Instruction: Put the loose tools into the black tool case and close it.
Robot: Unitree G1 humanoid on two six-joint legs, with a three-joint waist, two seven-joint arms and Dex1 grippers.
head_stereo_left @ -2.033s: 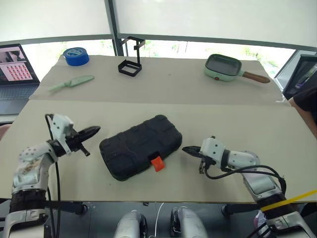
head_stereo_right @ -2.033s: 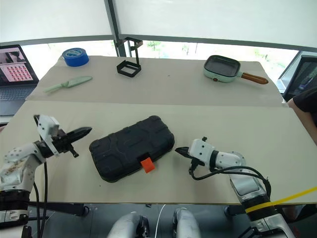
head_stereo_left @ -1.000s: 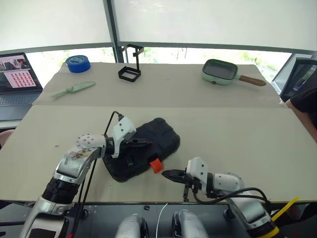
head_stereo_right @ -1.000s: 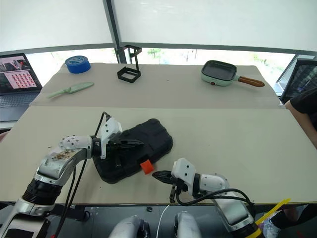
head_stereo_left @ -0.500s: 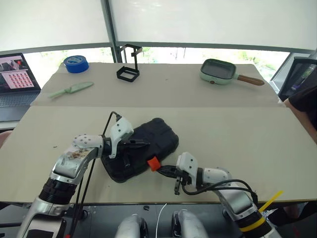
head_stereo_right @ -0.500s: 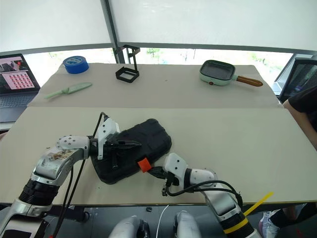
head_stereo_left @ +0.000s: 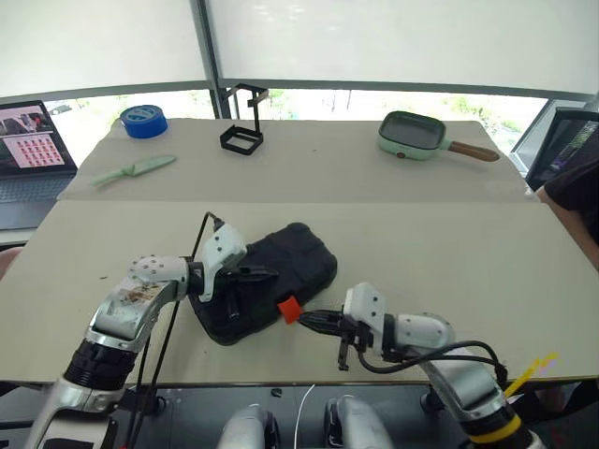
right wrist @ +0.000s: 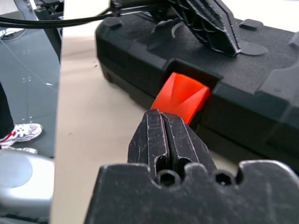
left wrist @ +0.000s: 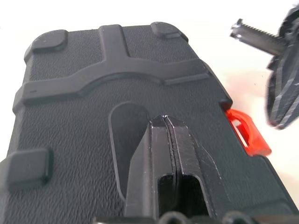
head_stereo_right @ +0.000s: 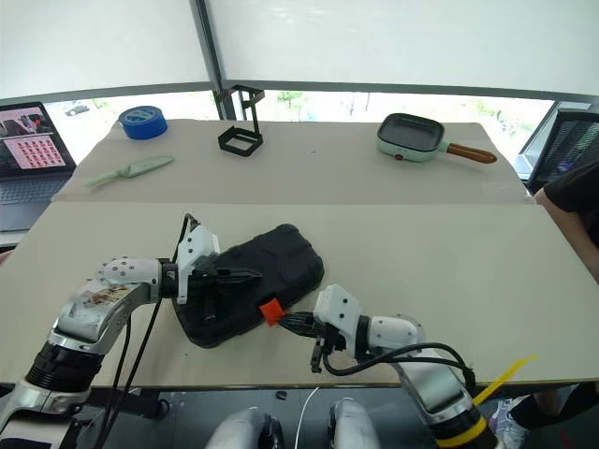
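The black tool case (head_stereo_left: 304,257) lies closed and slanted near the table's front edge, its lid facing up. An orange latch (head_stereo_left: 289,309) sticks out from its front side. My left gripper (head_stereo_left: 271,274) is shut, and its tip (left wrist: 164,120) rests on the lid's textured top. My right gripper (head_stereo_left: 304,316) is shut too, lying low over the table with its tip (right wrist: 161,114) right against the orange latch (right wrist: 182,95). The loose tools are out of view.
On the table's far half stand a blue tape roll (head_stereo_left: 143,120), a pale green knife (head_stereo_left: 134,169), a black wire stand (head_stereo_left: 241,131) and a green pan (head_stereo_left: 421,136). A laptop (head_stereo_left: 28,140) sits far left. A person's arm (head_stereo_left: 573,187) shows at the right edge.
Both grippers stood apart from the case at first. The left came onto the lid and stayed. The right slid left along the table's front up to the orange latch.
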